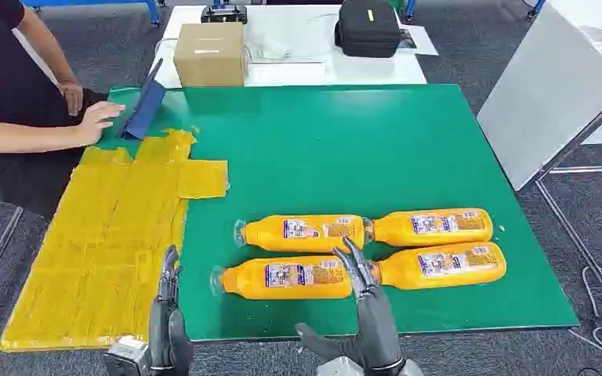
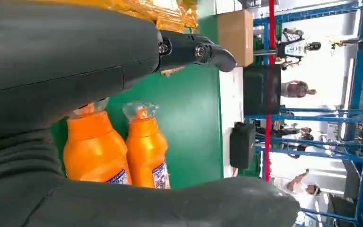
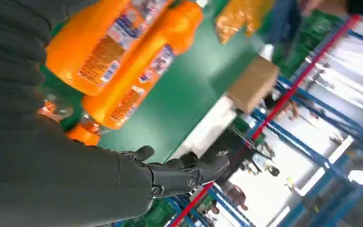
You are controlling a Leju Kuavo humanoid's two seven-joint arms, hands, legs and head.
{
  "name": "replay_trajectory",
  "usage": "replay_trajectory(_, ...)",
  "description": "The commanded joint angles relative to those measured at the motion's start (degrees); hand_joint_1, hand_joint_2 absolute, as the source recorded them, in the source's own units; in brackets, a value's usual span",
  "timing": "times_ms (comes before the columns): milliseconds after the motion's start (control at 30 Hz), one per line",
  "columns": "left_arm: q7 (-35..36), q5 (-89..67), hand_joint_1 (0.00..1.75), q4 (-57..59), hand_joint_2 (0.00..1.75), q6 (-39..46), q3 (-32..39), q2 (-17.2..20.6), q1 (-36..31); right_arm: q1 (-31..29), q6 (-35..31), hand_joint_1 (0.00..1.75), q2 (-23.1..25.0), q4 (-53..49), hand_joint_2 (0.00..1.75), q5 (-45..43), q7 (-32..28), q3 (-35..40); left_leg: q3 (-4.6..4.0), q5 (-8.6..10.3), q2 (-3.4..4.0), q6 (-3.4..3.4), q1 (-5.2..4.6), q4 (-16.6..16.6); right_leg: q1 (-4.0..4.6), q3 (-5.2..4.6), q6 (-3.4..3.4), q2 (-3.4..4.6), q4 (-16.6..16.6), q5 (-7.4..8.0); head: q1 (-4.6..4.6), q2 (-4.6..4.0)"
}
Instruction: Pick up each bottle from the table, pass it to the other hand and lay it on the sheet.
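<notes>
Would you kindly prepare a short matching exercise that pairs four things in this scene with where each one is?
Things:
1. cardboard box
2. yellow sheet
3. black bag
4. right robot hand

Places:
A. left part of the green table
B. right end of the white table
C. above the near pair of bottles
D. left end of the white table

Pairs: 1-D, 2-A, 3-B, 4-C

We see person (image 1: 16, 94) cut off at upper left of head view. Right hand (image 1: 364, 301) hides part of near-left bottle (image 1: 282, 278); bottle labels too small to read.
</notes>
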Motion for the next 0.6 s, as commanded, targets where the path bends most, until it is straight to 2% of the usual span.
replay_trajectory(33,0.4,0.0,0.0,2.5,0.0,-0.2,-1.3,-1.4,-0.9,-3.7,1.3,0.0,-2.8,5.7,1.75,1.4,1.8,-0.4,0.16,-0.02,0.04,0.03,0.01,-0.1,0.03,0.17,-0.06,-0.02,-0.1,0.0,0.0,0.0)
replay_trajectory(167,0.4,0.0,0.0,2.5,0.0,-0.2,-1.3,-1.4,-0.9,-3.7,1.3,0.0,-2.8,5.7,1.75,1.4,1.8,-0.4,0.33,-0.08,0.08,0.05,0.01,-0.1,0.05,0.35,-0.1,-0.01,-0.2,-0.05,0.0,0.0)
replay_trajectory(267,0.4,0.0,0.0,2.5,0.0,-0.2,-1.3,-1.4,-0.9,-3.7,1.3,0.0,-2.8,5.7,1.75,1.4,1.8,-0.4,0.14,-0.02,0.02,0.03,0.01,0.0,0.03,0.16,-0.05,-0.03,-0.1,-0.01,0.0,0.0)
replay_trajectory(367,0.9,-0.4,0.0,2.8,0.0,-0.9,-1.5,-1.4,-1.0,-5.6,2.4,0.0,-3.1,8.2,1.75,4.5,5.0,-0.4,0.32,-0.07,0.07,0.05,0.0,-0.1,0.03,0.33,-0.09,-0.02,-0.1,-0.04,0.0,0.0)
replay_trajectory(600,1.2,-1.2,0.0,3.1,0.0,-2.6,-2.9,-1.4,-1.4,-10.4,5.7,0.0,-4.5,11.6,1.75,11.1,7.9,-1.3,0.23,-0.03,0.06,0.07,-0.01,-0.1,0.02,0.24,-0.06,-0.02,-0.1,0.01,0.0,0.0)
